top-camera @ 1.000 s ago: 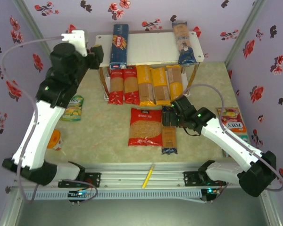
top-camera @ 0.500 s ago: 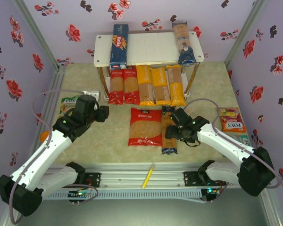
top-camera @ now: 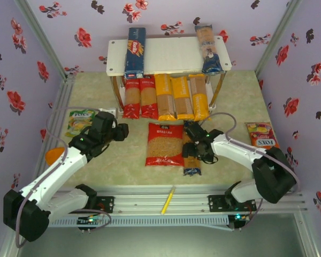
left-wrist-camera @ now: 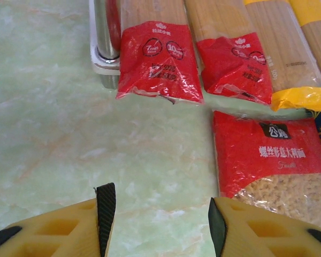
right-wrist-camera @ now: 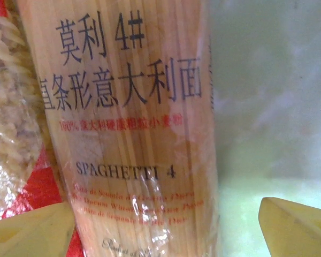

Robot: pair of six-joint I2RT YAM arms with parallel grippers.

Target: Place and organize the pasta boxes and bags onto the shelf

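Left pincer: half-spread, empty, over bare tabletop left of the wide red bag.
Right pincer: wide, straddling the blue-ended spaghetti bag, not clamped.
Shelf: five narrow bags beneath; dark-blue box and another bag on top.

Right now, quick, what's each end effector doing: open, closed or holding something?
Left end effector: open, holding nothing.
Right end effector: open, straddling the spaghetti bag, not clamped.

Wide red bag, spag bag flat before shelf.
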